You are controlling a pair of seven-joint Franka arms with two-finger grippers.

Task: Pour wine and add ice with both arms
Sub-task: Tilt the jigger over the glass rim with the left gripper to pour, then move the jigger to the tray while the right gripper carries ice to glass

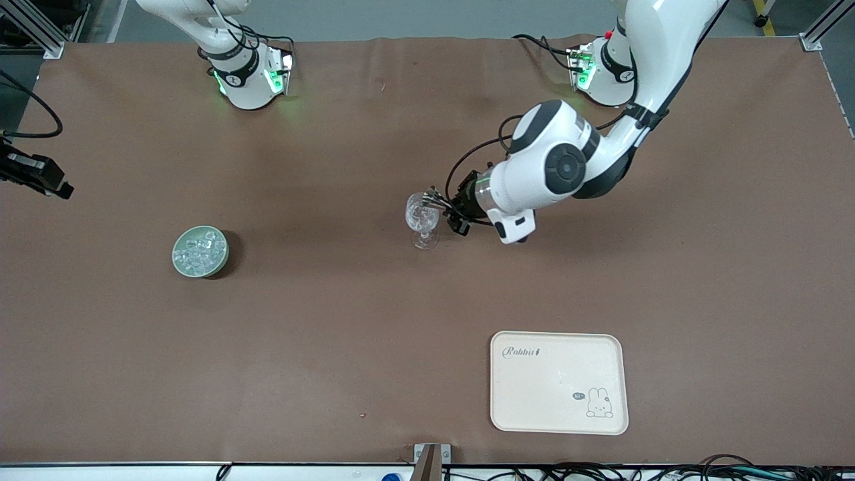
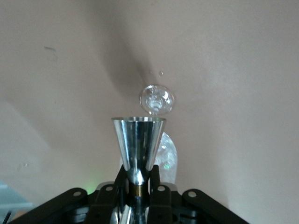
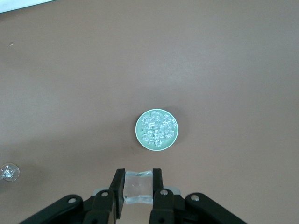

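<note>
A clear wine glass (image 1: 422, 219) stands mid-table. My left gripper (image 1: 449, 212) is beside its bowl, shut on the waist of a silver double-cone jigger (image 1: 434, 198) tipped toward the glass rim. In the left wrist view the jigger (image 2: 138, 140) sits between the fingers of the left gripper (image 2: 138, 176), with the glass (image 2: 169, 154) just past it. A pale green bowl (image 1: 224, 264) holding the ice (image 1: 199, 248) stands toward the right arm's end. My right gripper (image 3: 138, 179) is high over the table beside the bowl (image 3: 138, 133), shut on one clear ice cube (image 3: 138, 187). The ice (image 3: 158, 127) is heaped in the bowl.
A cream tray (image 1: 548, 387) with a rabbit drawing lies near the front edge, toward the left arm's end. The wine glass also shows in the right wrist view (image 3: 9, 171). Brown table cover all around.
</note>
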